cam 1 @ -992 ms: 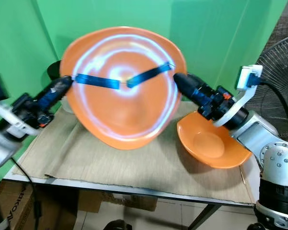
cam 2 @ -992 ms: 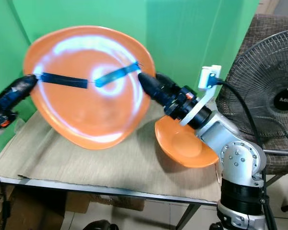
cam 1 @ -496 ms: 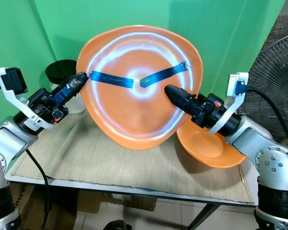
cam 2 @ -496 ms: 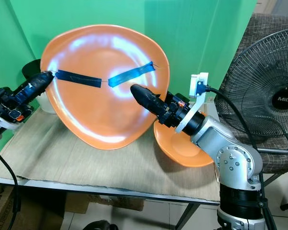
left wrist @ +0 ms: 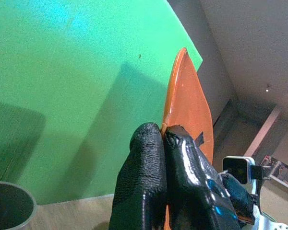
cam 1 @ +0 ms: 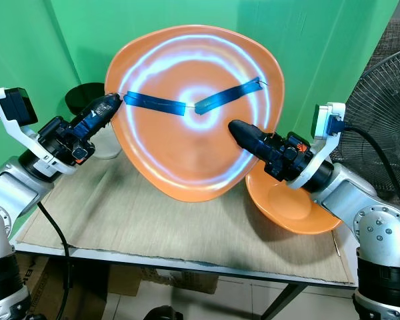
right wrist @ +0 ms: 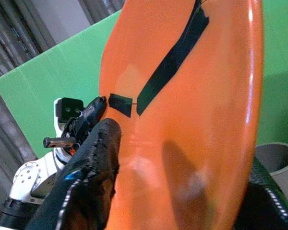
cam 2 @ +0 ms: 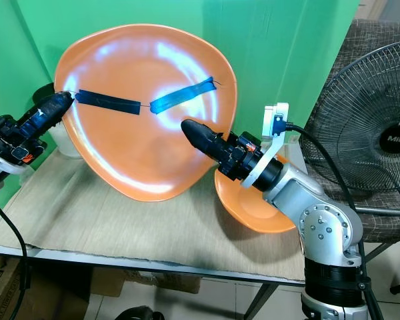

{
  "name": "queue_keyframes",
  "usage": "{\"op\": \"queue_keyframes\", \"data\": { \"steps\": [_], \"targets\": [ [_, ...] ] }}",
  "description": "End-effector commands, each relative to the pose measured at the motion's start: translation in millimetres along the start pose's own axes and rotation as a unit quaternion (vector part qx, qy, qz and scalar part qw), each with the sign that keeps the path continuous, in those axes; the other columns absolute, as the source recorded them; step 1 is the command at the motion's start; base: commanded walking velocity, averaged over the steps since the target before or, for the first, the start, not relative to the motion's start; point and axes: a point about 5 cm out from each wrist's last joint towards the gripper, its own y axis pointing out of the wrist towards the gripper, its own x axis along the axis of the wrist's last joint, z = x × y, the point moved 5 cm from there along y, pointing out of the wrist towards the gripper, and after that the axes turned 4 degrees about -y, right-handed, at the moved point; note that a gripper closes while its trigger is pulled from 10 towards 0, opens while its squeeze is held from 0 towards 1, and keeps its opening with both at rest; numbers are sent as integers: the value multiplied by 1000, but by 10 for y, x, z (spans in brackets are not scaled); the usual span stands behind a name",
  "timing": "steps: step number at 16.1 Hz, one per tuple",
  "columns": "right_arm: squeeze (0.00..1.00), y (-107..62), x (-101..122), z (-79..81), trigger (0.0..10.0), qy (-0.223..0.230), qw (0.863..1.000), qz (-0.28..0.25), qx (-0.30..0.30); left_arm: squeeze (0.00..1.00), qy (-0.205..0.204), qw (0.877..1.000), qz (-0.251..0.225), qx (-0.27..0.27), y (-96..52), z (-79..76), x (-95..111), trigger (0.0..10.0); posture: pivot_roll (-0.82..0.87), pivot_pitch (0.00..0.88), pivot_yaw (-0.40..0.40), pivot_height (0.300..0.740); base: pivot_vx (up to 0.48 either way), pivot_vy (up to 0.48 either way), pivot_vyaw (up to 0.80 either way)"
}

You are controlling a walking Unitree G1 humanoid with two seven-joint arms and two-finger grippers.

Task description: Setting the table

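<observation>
Plate (cam 1: 193,113) is up in the air, tilted near vertical over the mat (cam 1: 153,220), face toward you, blue tape strips across it. It sits between the two arms, above the table's far middle.

Risk — the left gripper (cam 1: 113,103) holds it only by a thin pinch at the left rim; in the left wrist view the fingers (left wrist: 156,182) are pressed together on the edge. A plate this wide hanging from one rim point could swing or slip out if you move fast. The right gripper (cam 1: 237,128) sits in front of the plate's face, low right; its wrist view shows the fingers spread with the plate's edge between them, so it looks not yet clamped. Close it before the left lets go.

Also watch the bowl (cam 1: 290,207) on the table just under the right forearm — lowering that arm could knock it.

Pose: left arm reaches in from the left, forearm angled up; right arm comes from the right, pointing left and slightly up.
</observation>
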Motion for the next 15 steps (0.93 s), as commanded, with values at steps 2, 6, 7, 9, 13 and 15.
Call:
{"op": "queue_keyframes", "data": {
  "steps": [2, 6, 7, 9, 13, 15],
  "targets": [
    [0, 12, 22, 59, 0, -10, 1000, -1, 16, 0, 11, 1000, -12, -27, 54, -81, 86, 0, 78, 0, 53, 740, 0, 0, 0],
    [0, 12, 20, 67, 0, -10, 1000, 0, 18, 0, 12, 999, -9, -30, 74, -79, 78, 0, 74, 0, 53, 740, 0, 0, 0],
    [0, 12, 19, 70, 0, -11, 1000, 0, 19, 0, 12, 999, -9, -31, 76, -76, 78, 0, 73, 0, 54, 740, 0, 0, 0],
    [0, 10, 20, 78, 0, -12, 1000, 0, 20, 0, 13, 999, -8, -31, 80, -75, 80, 0, 72, 0, 55, 740, 0, 0, 0],
    [0, 11, 12, 94, 0, -14, 1000, 1, 24, 0, 15, 999, -8, -34, 94, -81, 87, 0, 73, 0, 57, 740, 0, 0, 0],
    [0, 7, 15, 105, 0, -14, 1000, -1, 26, 0, 17, 999, -12, -34, 94, -81, 103, 0, 71, 0, 59, 740, 0, 0, 0]
  ]
}}
